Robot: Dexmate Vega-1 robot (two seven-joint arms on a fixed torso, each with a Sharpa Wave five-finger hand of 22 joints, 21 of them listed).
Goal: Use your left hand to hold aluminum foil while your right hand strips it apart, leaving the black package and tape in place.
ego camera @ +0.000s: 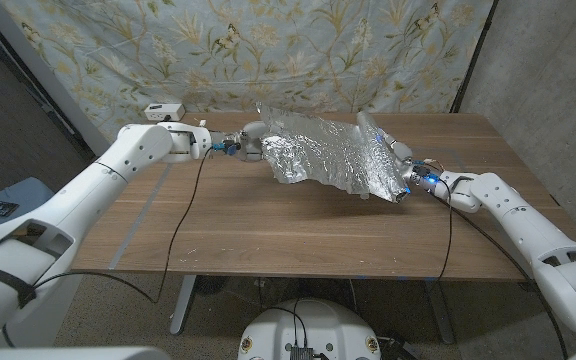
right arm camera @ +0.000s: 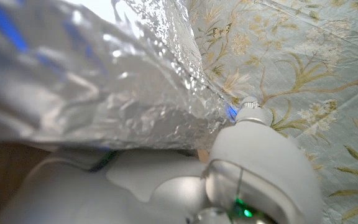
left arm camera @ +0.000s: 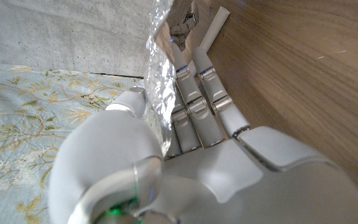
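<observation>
foil sheet [ego camera: 328, 152] between left hand [ego camera: 251, 141] and right hand [ego camera: 400, 178]

Both arms reach in over the worktop [ego camera: 298, 235], elbows wide. The left hand [ego camera: 248, 140] grips the foil sheet [ego camera: 323, 150] at one end, fingers [left arm camera: 194, 102] straight along one face and thumb on the other. The right hand [ego camera: 400, 178] grips the sheet's opposite end, thumb pressed against it.
</observation>
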